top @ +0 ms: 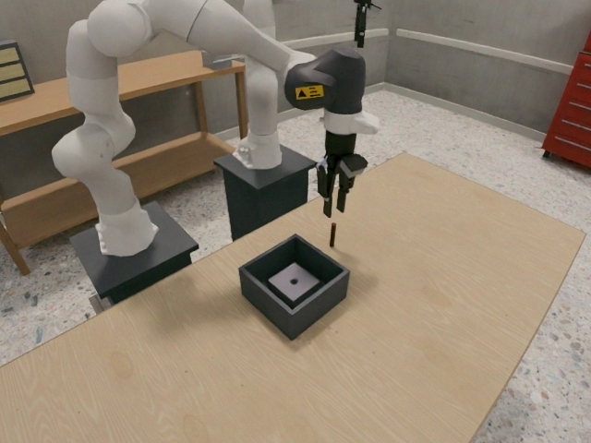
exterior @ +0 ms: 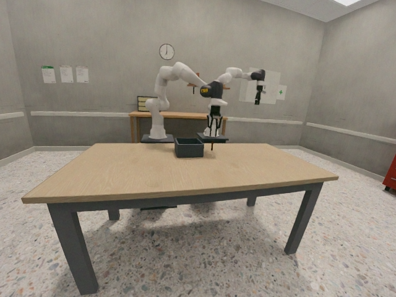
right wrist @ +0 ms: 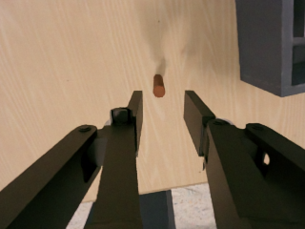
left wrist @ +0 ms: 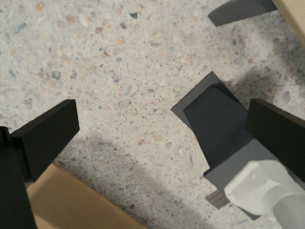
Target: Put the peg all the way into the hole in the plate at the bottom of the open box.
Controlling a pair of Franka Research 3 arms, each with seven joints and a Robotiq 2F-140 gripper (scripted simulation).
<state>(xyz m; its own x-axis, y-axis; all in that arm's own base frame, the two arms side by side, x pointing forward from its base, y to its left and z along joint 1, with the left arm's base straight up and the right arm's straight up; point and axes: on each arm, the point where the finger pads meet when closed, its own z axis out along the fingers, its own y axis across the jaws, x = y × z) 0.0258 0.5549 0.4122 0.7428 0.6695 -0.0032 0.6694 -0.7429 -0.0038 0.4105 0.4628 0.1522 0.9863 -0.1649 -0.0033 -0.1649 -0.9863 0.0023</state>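
Note:
The brown peg (top: 332, 234) (exterior: 211, 146) (right wrist: 158, 88) stands upright on the table beside the box. My right gripper (top: 333, 211) (exterior: 213, 135) (right wrist: 163, 104) points down above the peg, its fingers partly open with nothing between them. The peg's top lies below the fingertips. The dark open box (top: 319, 307) (exterior: 189, 151) (right wrist: 264, 48) holds a light grey plate (top: 282, 281) with a round hole (top: 294, 281) at its middle. The hole looks empty. My left gripper (top: 360, 45) (exterior: 257, 103) (left wrist: 162, 114) is wide open and empty, high up and away from the box.
The wooden table (top: 405, 309) (exterior: 192, 176) (right wrist: 71, 72) carries the box near its edge on the robots' side. The two arm pedestals (top: 136, 257) (top: 267, 185) stand beyond that edge. A wooden shelf bench (top: 157, 71) (exterior: 179, 114) is behind the arms. A red cabinet (top: 570, 114) stands farther off.

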